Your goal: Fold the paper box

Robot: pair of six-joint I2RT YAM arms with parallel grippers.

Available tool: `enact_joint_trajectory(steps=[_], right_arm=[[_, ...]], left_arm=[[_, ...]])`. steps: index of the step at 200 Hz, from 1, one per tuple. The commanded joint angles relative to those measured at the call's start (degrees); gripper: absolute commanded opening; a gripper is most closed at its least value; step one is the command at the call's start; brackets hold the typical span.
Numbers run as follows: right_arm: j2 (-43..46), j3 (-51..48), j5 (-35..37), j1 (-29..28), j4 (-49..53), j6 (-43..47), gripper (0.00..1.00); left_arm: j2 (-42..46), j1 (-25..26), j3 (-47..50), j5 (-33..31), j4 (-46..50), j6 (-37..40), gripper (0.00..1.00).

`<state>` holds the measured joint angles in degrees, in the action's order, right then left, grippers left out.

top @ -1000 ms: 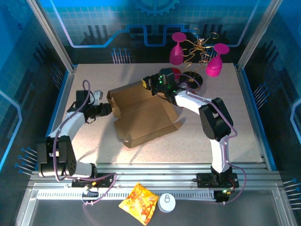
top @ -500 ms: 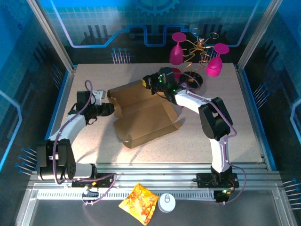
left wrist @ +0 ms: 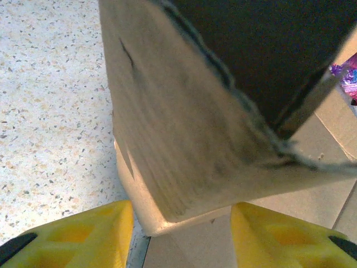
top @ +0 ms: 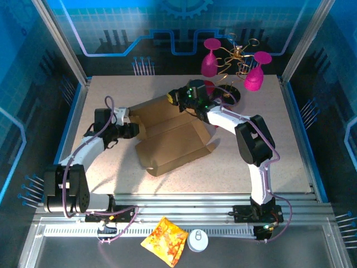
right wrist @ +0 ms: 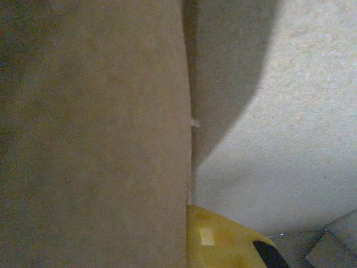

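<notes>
left pincer (top: 135,130) nearer paper box (top: 173,142)

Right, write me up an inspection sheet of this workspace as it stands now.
Surface: speckled beige table, no spills seen.
Job's things: paper box lies open mid-table, part folded, with its left flap raised.
Clutter: two pink wine glasses hang upside down on a gold wire stand at the far edge. A snack packet and a white round lid sit on the near rail.
Grippers: left gripper is open and straddles the raised flap's corner. Right gripper is shut, apparently pinching the box's far wall.
Cables: purple cables run along both arms; none lies on the box.
Surroundings: blue printed panels enclose the table.
</notes>
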<state>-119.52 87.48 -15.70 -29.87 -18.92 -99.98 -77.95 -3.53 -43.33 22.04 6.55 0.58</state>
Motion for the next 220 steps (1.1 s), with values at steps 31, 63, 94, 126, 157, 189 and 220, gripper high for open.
enact_joint_trajectory(steps=[31,63,94,126,157,189,220], right_arm=[[-1.1,-0.1,-1.4,0.3,-1.6,0.0,0.00],[-1.1,-0.6,-1.6,0.4,-2.8,0.0,0.00],[-0.4,-2.9,-2.1,0.4,-5.8,2.0,0.00],[0.9,-8.5,-1.5,0.4,-13.5,3.4,0.00],[0.1,-13.3,-1.2,0.4,-23.4,2.7,0.00],[-0.8,-15.2,-0.4,0.5,-31.5,2.3,0.00],[-1.8,-15.4,-1.5,0.4,-34.2,2.5,0.00]], left_arm=[[-1.2,3.5,0.2,-4.9,-2.4,1.0,0.52],[-0.8,4.3,1.4,-9.2,-4.4,-0.7,0.56],[-1.2,4.4,1.5,-10.9,-4.9,-1.7,0.56],[-0.6,4.8,2.7,-13.1,-6.3,-2.7,0.56],[0.4,5.2,4.4,-13.9,-8.1,-3.1,0.56],[0.8,5.5,4.2,-13.5,-7.7,-3.0,0.55],[1.9,6.1,4.2,-14.2,-7.5,-3.1,0.54]])
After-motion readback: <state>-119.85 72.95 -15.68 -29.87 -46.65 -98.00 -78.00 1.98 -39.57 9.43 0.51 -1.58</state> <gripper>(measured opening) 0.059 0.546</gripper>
